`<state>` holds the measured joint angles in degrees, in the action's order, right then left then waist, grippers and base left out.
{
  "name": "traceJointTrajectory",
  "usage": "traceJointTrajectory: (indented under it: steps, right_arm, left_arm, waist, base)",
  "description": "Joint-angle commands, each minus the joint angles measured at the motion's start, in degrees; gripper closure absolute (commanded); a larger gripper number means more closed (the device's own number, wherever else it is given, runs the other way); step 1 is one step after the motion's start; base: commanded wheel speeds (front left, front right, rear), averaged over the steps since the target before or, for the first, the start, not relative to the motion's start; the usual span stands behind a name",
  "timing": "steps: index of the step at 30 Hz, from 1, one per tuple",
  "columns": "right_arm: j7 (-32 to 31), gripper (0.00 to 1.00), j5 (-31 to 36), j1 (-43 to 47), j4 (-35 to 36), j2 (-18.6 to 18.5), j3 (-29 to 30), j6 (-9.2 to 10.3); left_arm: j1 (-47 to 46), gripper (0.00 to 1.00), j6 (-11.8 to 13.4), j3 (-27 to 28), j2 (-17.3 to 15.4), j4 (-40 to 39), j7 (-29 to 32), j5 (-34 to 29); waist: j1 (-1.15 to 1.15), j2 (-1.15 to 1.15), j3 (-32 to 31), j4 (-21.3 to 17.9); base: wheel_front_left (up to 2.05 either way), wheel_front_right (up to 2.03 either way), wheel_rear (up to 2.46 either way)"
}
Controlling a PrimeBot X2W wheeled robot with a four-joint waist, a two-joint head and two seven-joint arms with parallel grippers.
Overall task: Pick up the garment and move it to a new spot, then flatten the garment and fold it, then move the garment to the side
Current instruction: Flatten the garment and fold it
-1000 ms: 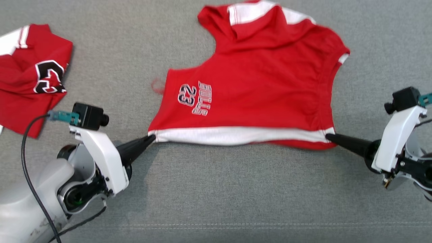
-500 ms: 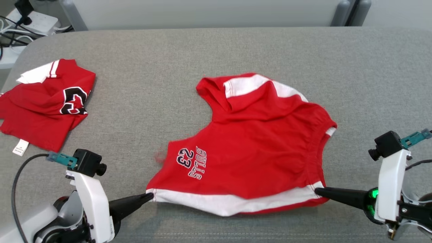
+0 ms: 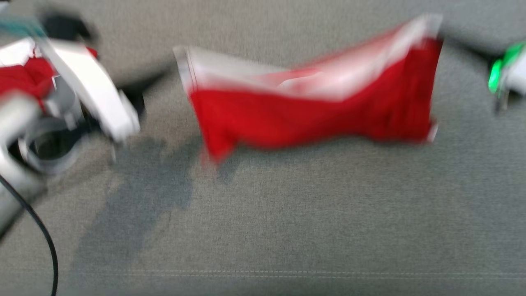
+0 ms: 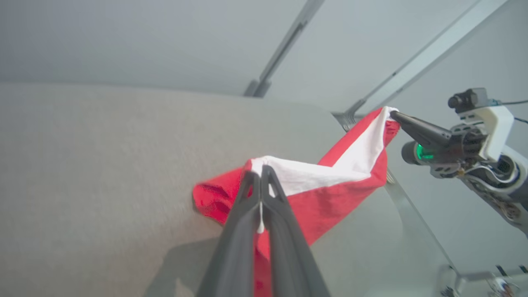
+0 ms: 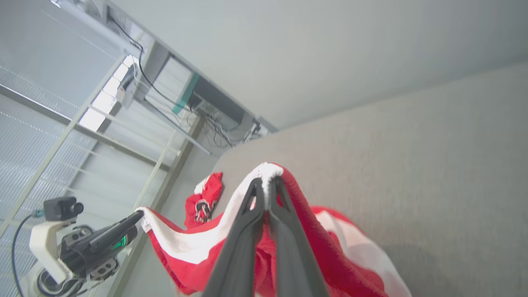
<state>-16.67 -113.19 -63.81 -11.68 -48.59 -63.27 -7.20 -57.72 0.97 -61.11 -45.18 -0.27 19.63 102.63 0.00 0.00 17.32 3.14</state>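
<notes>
change: i've lifted the shorts (image 3: 312, 115) off the counter (image 3: 287, 213).
left tool (image 4: 260, 173): clamped on hem corner.
right tool (image 5: 266, 181): clamped on other corner.
meaning: carry underway; flattening next, i judge.

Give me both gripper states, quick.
Left gripper: shut on the garment, at one hem corner.
Right gripper: shut on the garment, at a waist corner.

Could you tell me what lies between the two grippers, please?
The garment hangs there: its white side stripe runs from the left gripper to the right gripper, each shut on a corner, clearest in the left wrist view.
</notes>
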Motion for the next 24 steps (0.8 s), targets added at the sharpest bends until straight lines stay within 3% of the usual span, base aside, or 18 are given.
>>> traceJointTrajectory:
  steps: [1, 2, 9, 13, 16, 24]
  right_arm:
    - [5.94, 1.00, 3.62, -5.55, -3.51, 1.67, 3.03, -0.29]
    - [16.71, 1.00, 11.77, -21.17, -20.38, 14.16, 3.84, -0.29]
    - [15.90, 1.00, 11.99, -20.56, -22.96, 15.05, 3.40, -0.29]
    - [10.66, 1.00, 9.13, -16.13, -20.42, 14.19, 2.37, -0.29]
    - [6.31, 1.00, 7.61, -12.21, -17.80, 12.13, 1.04, -0.29]
    - [0.95, 1.00, 3.88, -2.26, -10.12, 6.35, -0.44, -0.29]
  left_arm:
    - [-7.75, 1.00, -0.73, 5.91, -1.13, 3.89, -5.30, -6.23]
    - [-21.64, 1.00, -6.09, 11.97, 9.77, 22.51, -23.13, -17.88]
    - [-23.05, 1.00, -8.40, 9.20, 13.33, 29.24, -27.18, -21.73]
    - [-17.49, 1.00, -8.44, 6.23, 12.81, 26.77, -22.78, -17.87]
    - [-12.81, 1.00, -8.44, 3.26, 9.94, 23.39, -17.79, -15.60]
    - [-3.78, 1.00, -8.45, 0.86, 4.51, 14.15, -12.86, -10.39]
  waist:
    - [0.00, 0.00, 5.07, 0.22]
    - [0.00, 0.00, 7.59, -0.36]
    - [0.00, 0.00, 10.20, -1.15]
    - [0.00, 0.00, 11.44, -1.44]
    - [0.00, 0.00, 11.33, -1.46]
    - [0.00, 0.00, 7.72, -0.29]
  base:
    - [0.00, 0.00, 0.00]
    - [0.00, 0.00, 0.00]
    - [0.00, 0.00, 0.00]
    - [0.00, 0.00, 0.00]
    - [0.00, 0.00, 0.00]
    - [0.00, 0.00, 0.00]
